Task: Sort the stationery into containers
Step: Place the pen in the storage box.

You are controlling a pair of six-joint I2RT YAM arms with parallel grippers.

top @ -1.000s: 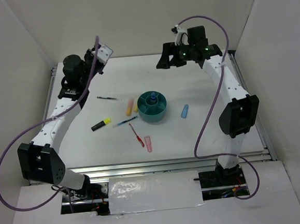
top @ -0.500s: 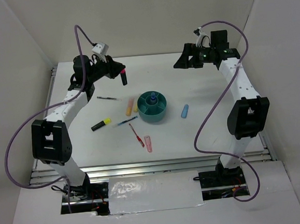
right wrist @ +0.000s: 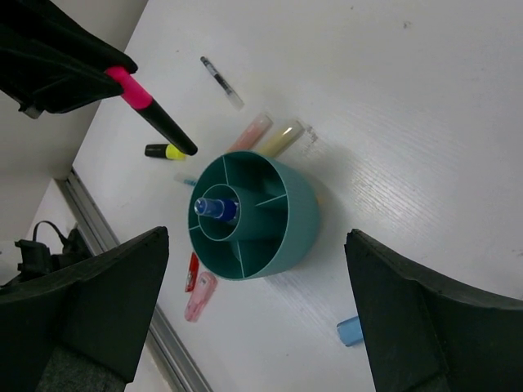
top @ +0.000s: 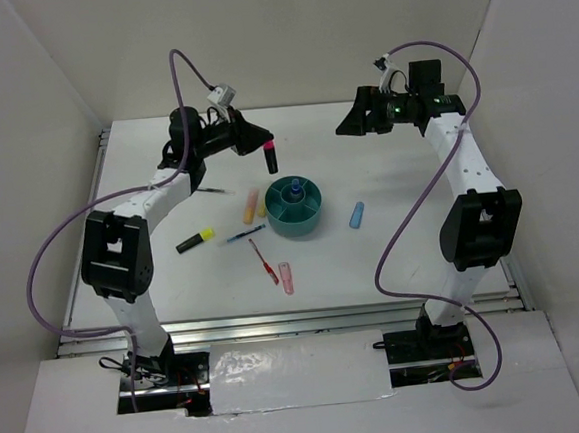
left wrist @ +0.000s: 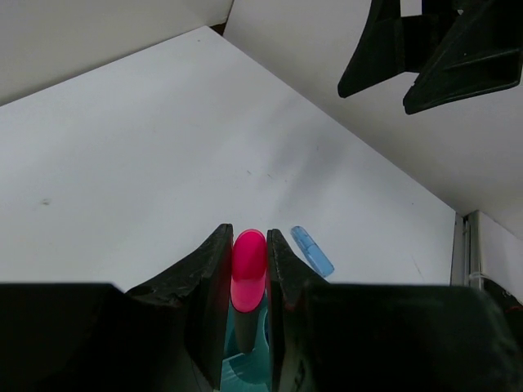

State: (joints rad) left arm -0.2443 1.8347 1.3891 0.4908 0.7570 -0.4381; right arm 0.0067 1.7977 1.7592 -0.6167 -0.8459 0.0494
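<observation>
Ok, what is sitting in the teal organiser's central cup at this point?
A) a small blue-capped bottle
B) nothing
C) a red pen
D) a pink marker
A: the blue-capped bottle stands in the central cup of the teal organiser, while the pink marker is clamped in the left gripper.

Counted: six stubby markers, namely pink-black (top: 270, 158), orange (top: 251, 206), yellow (top: 262, 208), black-yellow (top: 195, 240), pale pink (top: 287, 277), light-blue (top: 357, 214); three thin pens, namely dark (top: 207, 190), blue (top: 243, 235), red (top: 264, 262); one blue-capped bottle (top: 294, 188); one teal organiser bowl (top: 296, 227).
</observation>
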